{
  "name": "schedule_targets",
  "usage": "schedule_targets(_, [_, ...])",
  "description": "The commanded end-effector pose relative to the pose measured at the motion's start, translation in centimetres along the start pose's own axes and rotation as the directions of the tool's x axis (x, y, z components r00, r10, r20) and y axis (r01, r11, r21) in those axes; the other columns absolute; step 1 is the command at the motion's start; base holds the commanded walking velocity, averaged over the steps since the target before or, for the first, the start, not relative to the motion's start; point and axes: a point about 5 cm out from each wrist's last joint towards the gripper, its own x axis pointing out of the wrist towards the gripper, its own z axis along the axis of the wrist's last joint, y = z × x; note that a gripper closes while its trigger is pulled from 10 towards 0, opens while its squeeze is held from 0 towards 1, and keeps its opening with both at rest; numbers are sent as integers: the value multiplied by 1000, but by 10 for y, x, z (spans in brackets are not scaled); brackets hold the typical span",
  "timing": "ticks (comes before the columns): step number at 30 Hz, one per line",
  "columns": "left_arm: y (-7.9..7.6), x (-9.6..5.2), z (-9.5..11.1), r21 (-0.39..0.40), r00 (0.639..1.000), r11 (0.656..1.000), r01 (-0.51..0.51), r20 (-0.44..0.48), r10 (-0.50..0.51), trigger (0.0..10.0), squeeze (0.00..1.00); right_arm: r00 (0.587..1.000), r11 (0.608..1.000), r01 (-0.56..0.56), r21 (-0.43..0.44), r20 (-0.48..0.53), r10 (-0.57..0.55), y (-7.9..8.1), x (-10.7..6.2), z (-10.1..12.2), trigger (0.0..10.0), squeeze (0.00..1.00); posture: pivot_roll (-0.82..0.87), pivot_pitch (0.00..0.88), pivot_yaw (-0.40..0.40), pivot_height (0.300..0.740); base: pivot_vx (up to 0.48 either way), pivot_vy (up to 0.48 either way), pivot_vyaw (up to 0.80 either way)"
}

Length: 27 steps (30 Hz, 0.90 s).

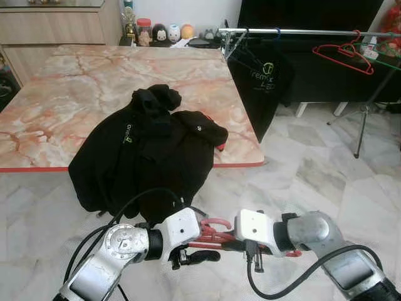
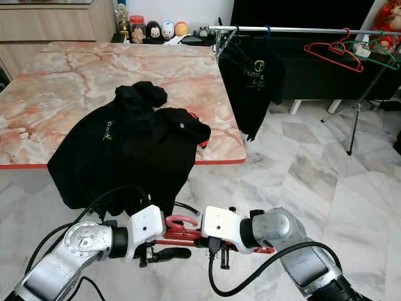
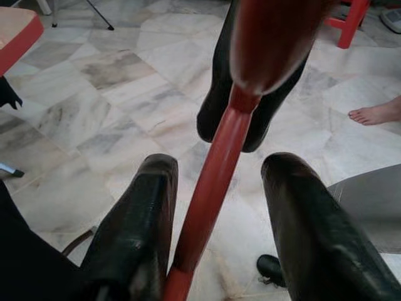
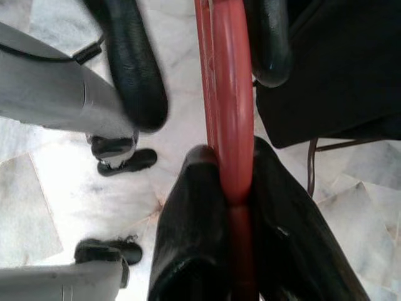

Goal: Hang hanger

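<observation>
Ahead, marble surface (image 1: 94,75) carried black garment (image 1: 144,157) draped over near edge; clothes rail (image 1: 301,31) beyond on tiled floor. Red hanger (image 1: 210,235) held low between both arms, long axis crosswise, hook up. Right hand (image 4: 229,182) clamped on it; left hand (image 3: 213,188) straddled it, fingers apart.

Silver arms (image 1: 103,260), black cables (image 1: 276,290)
</observation>
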Motion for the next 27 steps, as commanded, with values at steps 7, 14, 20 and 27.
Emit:
schedule_targets(7, [-3, 2, -3, 0, 999, 1000, 26, -31, -26, 0, 0, 999, 1000, 19, -19, 34, -18, -6, 0, 8, 10000, 0, 56, 0, -74, 740, 0, 0, 0])
schedule_targets(14, [-4, 0, -7, 12, 997, 999, 46, -68, -45, 0, 0, 999, 999, 34, -19, 35, -33, -9, 0, 8, 10000, 0, 56, 0, -73, 740, 0, 0, 0])
schedule_targets(20, [-4, -1, -8, 12, 996, 999, 48, -74, -47, 0, 0, 998, 999, 41, -19, 41, -40, -10, 1, 8, 10000, 0, 56, 0, -72, 740, 0, 0, 0])
schedule_targets(27, [-3, -2, -8, 12, 996, 999, 43, -79, -42, 0, 0, 998, 999, 49, -10, 42, -48, -12, 0, 7, 10000, 357, 58, 0, -73, 740, 0, 0, 0])
